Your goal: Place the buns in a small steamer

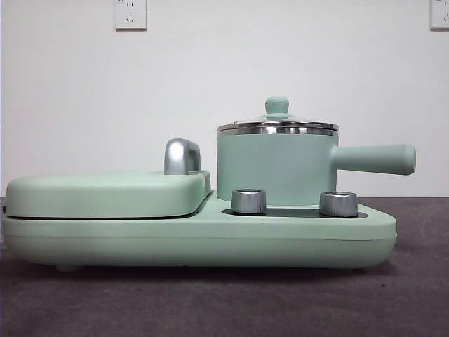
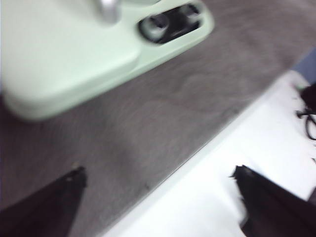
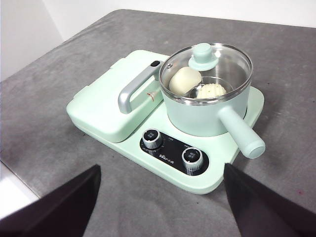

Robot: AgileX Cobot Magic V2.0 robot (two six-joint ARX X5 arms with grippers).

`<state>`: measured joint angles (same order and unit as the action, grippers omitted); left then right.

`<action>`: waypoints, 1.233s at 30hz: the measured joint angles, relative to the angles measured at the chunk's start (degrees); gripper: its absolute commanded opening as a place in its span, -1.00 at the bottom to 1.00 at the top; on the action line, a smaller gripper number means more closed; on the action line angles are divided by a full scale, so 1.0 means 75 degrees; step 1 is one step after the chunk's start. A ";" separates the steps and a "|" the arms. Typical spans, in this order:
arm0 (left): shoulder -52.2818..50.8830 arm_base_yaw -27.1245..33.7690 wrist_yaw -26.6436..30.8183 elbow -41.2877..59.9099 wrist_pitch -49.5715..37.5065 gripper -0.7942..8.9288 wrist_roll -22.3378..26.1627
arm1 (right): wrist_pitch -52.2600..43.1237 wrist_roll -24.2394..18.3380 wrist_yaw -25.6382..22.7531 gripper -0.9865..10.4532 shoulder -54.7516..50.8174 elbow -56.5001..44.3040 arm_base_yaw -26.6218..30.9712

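The left wrist view is motion-blurred; the steamer's wall hides both buns in the front view.

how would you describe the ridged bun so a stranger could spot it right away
Find the mint-green cooking appliance on the grey table, then the small steamer with the straight side handle standing on it. Through its glass lid two buns show: the ridged bun lies on the handle side, round and grooved, unlike the smooth cream bun beside it.

Both buns, one smooth cream and one ridged white, lay inside the lidded mint-green steamer at upper right of the right wrist view.
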<state>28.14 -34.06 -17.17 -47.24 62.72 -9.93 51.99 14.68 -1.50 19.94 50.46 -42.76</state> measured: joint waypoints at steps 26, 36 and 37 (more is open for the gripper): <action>-0.0810 -0.0003 0.0134 0.0393 -0.1090 -0.80 -0.0437 | 0.0000 -0.0589 -0.0003 -0.80 0.0000 0.0000 0.0000; -0.1309 0.1411 0.0498 0.0417 -0.1064 -0.80 0.0236 | 0.0000 -0.0589 -0.0003 -0.80 0.0000 0.0000 0.0000; -0.1364 0.1652 0.0533 0.0452 -0.1113 -0.80 0.0592 | 0.0000 -0.0589 -0.0003 -0.80 0.0000 0.0000 0.0000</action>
<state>17.91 -21.67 -13.17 -43.86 54.37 -5.50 51.99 10.26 -1.52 19.94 50.46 -42.76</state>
